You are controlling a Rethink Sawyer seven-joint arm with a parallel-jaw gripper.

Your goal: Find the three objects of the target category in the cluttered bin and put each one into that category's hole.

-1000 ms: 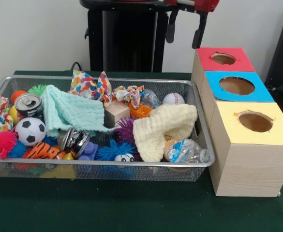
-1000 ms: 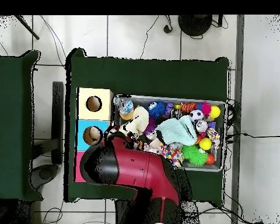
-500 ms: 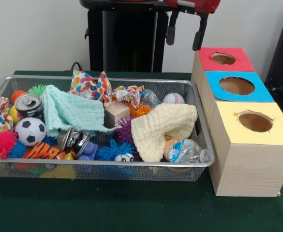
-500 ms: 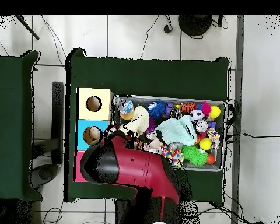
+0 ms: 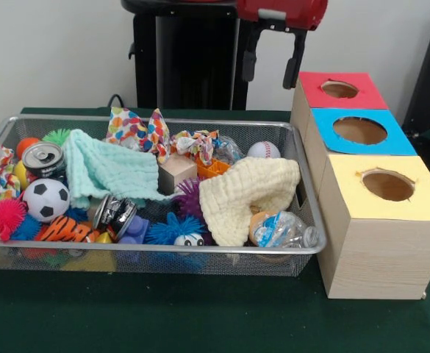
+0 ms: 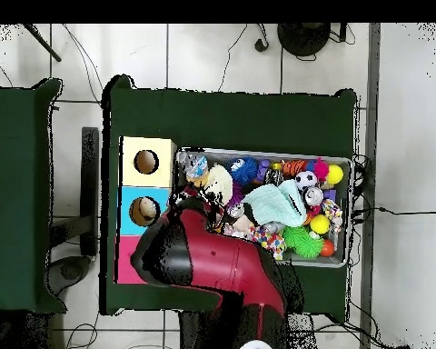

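Observation:
The wire-mesh bin (image 5: pixel 163 248) holds a pile of clutter. The orange tiger plush (image 5: pixel 66 229) lies at its front left, beside a soccer ball; it also shows in the overhead view (image 6: pixel 294 167). A pair of big white eyes (image 5: pixel 190 240) on something blue peeks out at the front rim. A tan bit (image 5: pixel 257 218) shows under the cream cloth. The red-surrounded hole (image 5: pixel 339 89) is on the farthest box. My gripper (image 5: pixel 271 68) hangs open and empty, high above the bin's back right corner, left of the red box. In the overhead view the arm hides it.
The blue-surrounded hole (image 5: pixel 359 130) and the yellow-surrounded hole (image 5: pixel 387 184) are on boxes right of the bin. A mint cloth (image 5: pixel 108 170), a cream cloth (image 5: pixel 248 193), cans, a plastic bottle (image 5: pixel 282 229), spiky balls, a baseball (image 5: pixel 263 150) and a wooden cube (image 5: pixel 176 173) fill the bin.
My gripper has shifted left, away from the red box and over the bin's back corner. The cream cloth settled slightly at first. Nothing else moved.

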